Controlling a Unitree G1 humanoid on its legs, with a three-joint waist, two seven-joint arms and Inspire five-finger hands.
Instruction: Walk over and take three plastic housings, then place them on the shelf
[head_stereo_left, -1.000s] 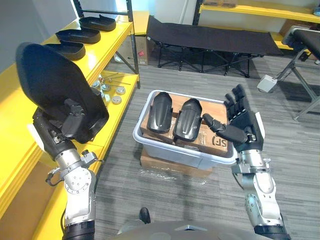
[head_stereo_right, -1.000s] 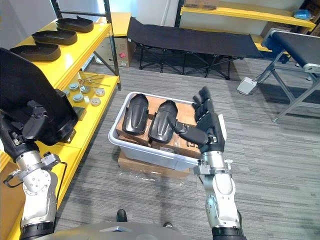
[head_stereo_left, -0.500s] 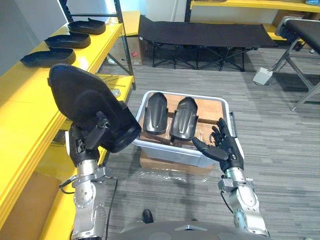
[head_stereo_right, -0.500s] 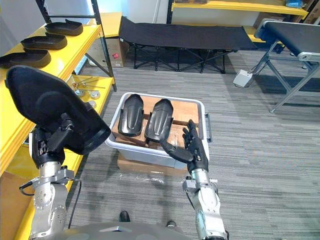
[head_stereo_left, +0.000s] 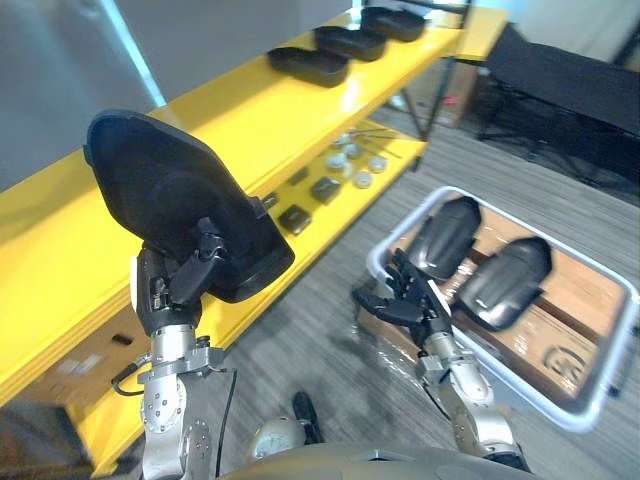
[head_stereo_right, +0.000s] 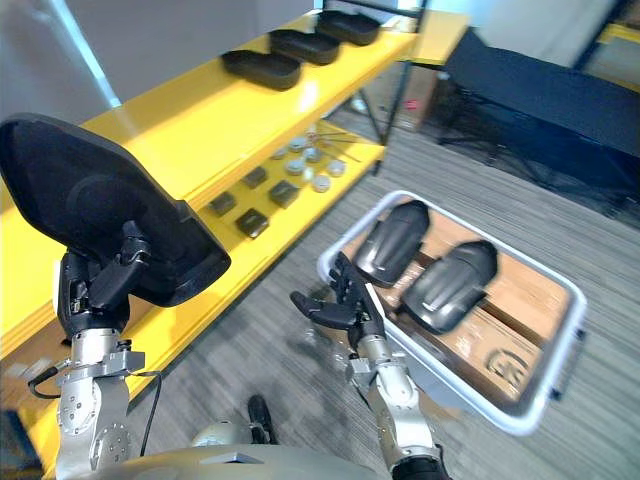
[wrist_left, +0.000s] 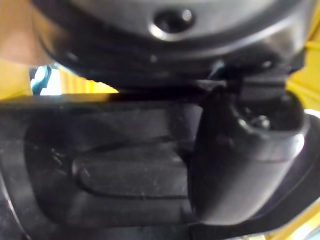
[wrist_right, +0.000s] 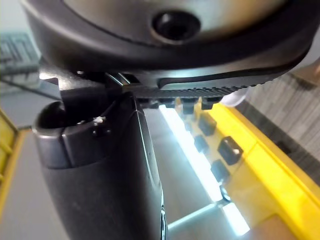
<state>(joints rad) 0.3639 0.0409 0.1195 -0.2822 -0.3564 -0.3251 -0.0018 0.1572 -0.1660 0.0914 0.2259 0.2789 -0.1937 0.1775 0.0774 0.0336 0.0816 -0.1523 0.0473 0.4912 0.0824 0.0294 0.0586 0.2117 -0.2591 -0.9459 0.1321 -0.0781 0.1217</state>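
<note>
Yellow and long, the shelf (head_stereo_left: 250, 110) runs along the robot's left side, above a grey floor (head_stereo_left: 320, 330). It has a top board and a lower board. Three housings (head_stereo_left: 350, 40) sit in a row at the far end of the top board. They are black and lie one behind the other. On the lower board, near its far end, lie small round bits (head_stereo_left: 355, 165). They look like metal, but they are too small to be sure. A few dark blocks (head_stereo_left: 295, 218) lie on the same board, a little nearer.

The left hand (head_stereo_left: 175, 285) is up high, in front of the near part of the shelf. Its fingers and thumb are curled round the lower edge of a big black housing (head_stereo_left: 170, 200). The housing stands up above the hand. From the left wrist, the thumb is seen pressed flat on the dark plastic.

A white bin (head_stereo_right: 545, 410) sits on a cardboard box to the right. Two housings (head_stereo_left: 445, 235) lie in it side by side on brown cardboard (head_stereo_left: 560, 340), round side up, at the end nearer the shelf.

The right hand (head_stereo_left: 405, 305) is low, at the bin's corner nearest the shelf. Its fingers are spread wide and it holds nothing. I cannot tell if it touches the rim.

A black cot (head_stereo_left: 570, 85) stands far off, past the shelf's end.
</note>
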